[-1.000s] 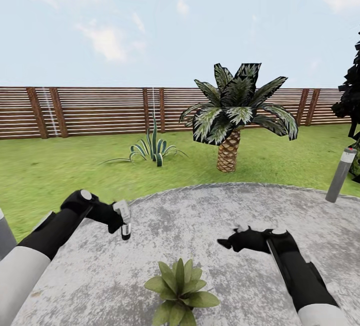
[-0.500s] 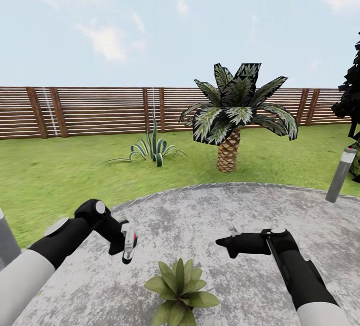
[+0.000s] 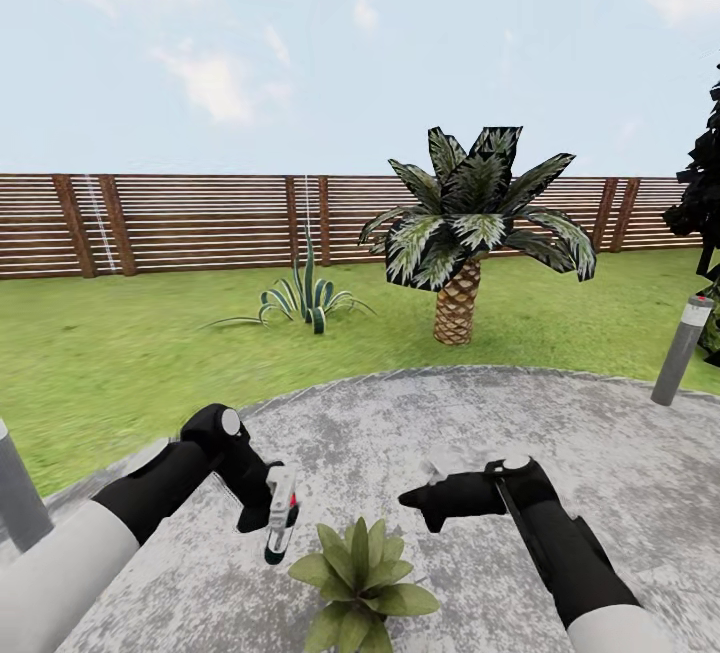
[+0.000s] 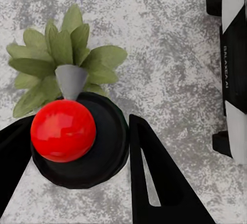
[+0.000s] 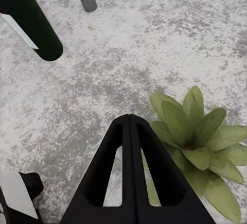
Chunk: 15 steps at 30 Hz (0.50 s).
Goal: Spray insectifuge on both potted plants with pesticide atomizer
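Green leaves of the potted plant (image 3: 357, 573) are lying just beside your left gripper (image 3: 268, 511), which is pinching the spray bottle (image 3: 281, 523) upright; your right gripper (image 3: 415, 499), fingers pressed together, is hovering near.

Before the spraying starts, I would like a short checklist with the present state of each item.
1. Pesticide atomizer held by left end effector: ok.
2. Nozzle pointing sideways toward the potted plant: ok, plant lies just beyond the nozzle in the left wrist view.
3. Right end effector shut and empty, beside the plant: ok.
4. Plant standing on the patio: ok.
5. Second potted plant located: cannot tell.
6. Spray already on leaves: cannot tell.
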Motion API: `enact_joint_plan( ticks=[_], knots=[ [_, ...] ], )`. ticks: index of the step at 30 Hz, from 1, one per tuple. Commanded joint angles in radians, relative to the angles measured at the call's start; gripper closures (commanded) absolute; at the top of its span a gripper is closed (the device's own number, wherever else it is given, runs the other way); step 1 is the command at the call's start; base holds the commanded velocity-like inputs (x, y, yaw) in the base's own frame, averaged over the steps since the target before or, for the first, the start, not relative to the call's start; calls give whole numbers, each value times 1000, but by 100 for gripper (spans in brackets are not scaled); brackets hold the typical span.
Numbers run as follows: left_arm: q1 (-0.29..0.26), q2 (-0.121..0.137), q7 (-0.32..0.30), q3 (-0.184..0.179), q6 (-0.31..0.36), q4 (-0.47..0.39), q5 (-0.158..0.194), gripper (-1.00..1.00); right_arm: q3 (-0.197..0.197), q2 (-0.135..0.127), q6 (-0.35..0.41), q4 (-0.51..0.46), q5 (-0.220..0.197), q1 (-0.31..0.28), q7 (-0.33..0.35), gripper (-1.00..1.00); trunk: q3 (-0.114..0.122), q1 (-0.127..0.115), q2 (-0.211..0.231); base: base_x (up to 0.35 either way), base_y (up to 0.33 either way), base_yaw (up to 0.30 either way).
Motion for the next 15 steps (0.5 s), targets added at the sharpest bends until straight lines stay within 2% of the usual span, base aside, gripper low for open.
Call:
enact_joint_plan(
  ticks=[1, 4, 5, 6, 7, 9, 11, 15],
  knots=[
    [-1, -24, -5, -2, 11, -1, -27, 100, 11, 3, 7, -12, 5, -1, 5, 100, -1, 0, -1, 0, 0, 0],
    [-1, -67, -12, -1, 21, 1, -131, 100, 71, 5, 7, -46, 5, -1, 6, 100, -1, 0, -1, 0, 0, 0],
    [-1, -73, -16, -1, 22, 1, -150, 100, 84, 5, 7, -52, 5, -1, 6, 100, -1, 0, -1, 0, 0, 0],
    [-1, -90, -42, -1, 26, 1, -198, 100, 116, 5, 7, -71, 4, -1, 6, 100, -1, 0, -1, 0, 0, 0],
    [-1, -103, -70, 0, 28, 1, -227, 100, 135, 9, 8, -88, 4, -1, 6, 100, -1, 0, -1, 0, 0, 0],
    [-2, -121, -82, 0, 30, 1, -250, 100, 150, 30, 9, -114, 3, -1, 6, 100, -1, 0, -1, 0, 0, 0],
    [-2, -132, -82, 0, 31, 1, -257, 100, 155, 43, 9, -128, 3, -1, 6, 100, -1, 0, -1, 0, 0, 0],
    [-3, -140, -82, -1, 31, 2, -264, 100, 158, 49, 10, -138, 3, -1, 7, 100, -1, 0, -1, 0, 0, 0]
  ],
)
